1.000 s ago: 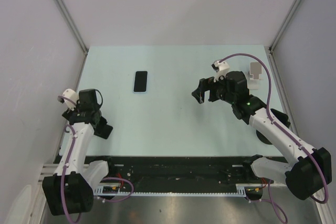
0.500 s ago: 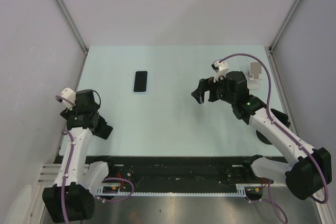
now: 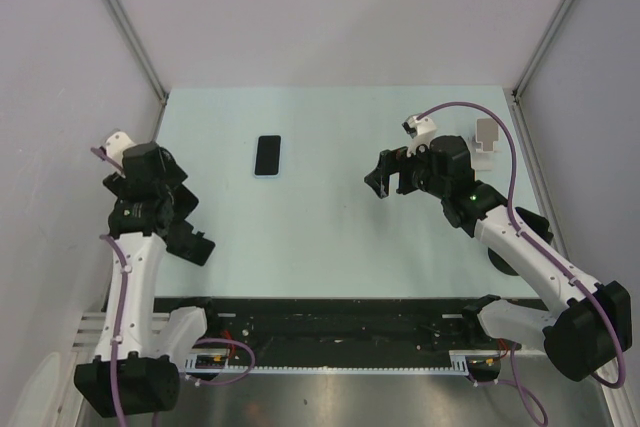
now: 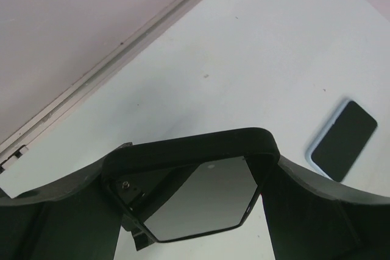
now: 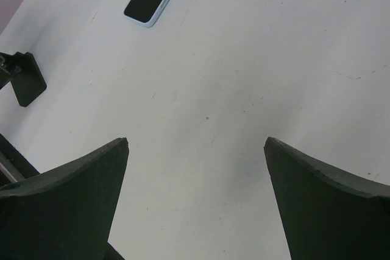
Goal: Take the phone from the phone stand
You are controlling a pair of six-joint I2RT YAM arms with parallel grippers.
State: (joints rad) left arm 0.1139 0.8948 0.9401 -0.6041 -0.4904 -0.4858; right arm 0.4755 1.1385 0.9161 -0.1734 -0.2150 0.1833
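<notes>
Phone (image 3: 267, 156): held above surface (image 3: 330, 117), near stand (image 3: 486, 142). My right pincer (image 5: 195, 144): released, hovering above surface. Left pincer (image 3: 196, 244): holding phone.

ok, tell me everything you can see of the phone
The phone is a slim rectangular slab with rounded corners, a dark, glossy black screen and a black rim. It is held up off the table in my left pincer, near the left edge. Only my left pincer touches it. It is just clear of the black phone stand at the left, which is empty. No cracks or markings can be made out.
</notes>
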